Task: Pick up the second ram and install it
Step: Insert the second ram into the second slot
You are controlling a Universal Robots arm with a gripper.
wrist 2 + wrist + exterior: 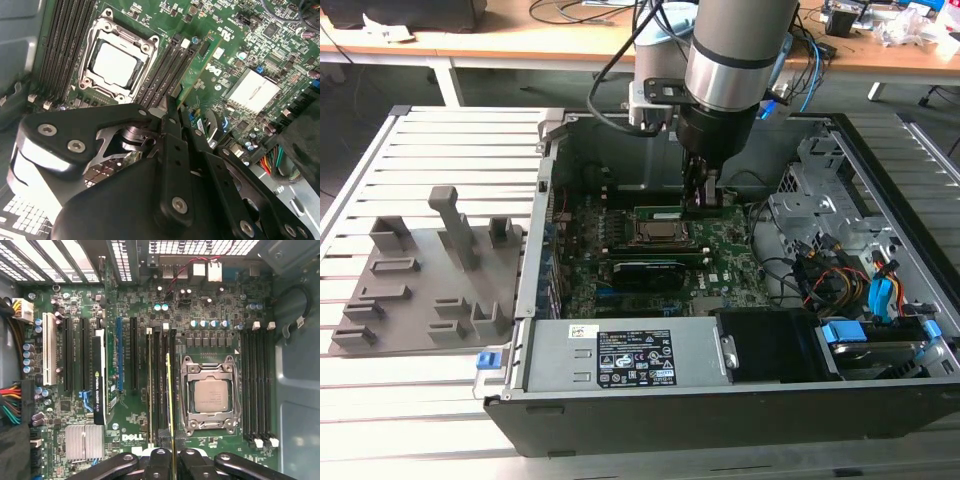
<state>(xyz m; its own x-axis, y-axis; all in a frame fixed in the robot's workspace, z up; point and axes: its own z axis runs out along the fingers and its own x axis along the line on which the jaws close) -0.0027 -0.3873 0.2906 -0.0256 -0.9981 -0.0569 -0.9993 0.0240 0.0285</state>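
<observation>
One arm, and I have it plunged straight down into the open computer case [880, 180], wrist vertical, gripper [700, 195] low over the motherboard [730, 250]. Its fingers [161, 462] are clenched on the second ram [169, 400], which stands on edge in the memory slots just beside the CPU socket [210, 395], on the exterior view's near side of it. A graphics card [645, 272] sits nearer. Bundled cables [830, 275] crowd the case's right side. On the slatted bench [450, 130], left of the case, rests the grey fixture [420, 280].
</observation>
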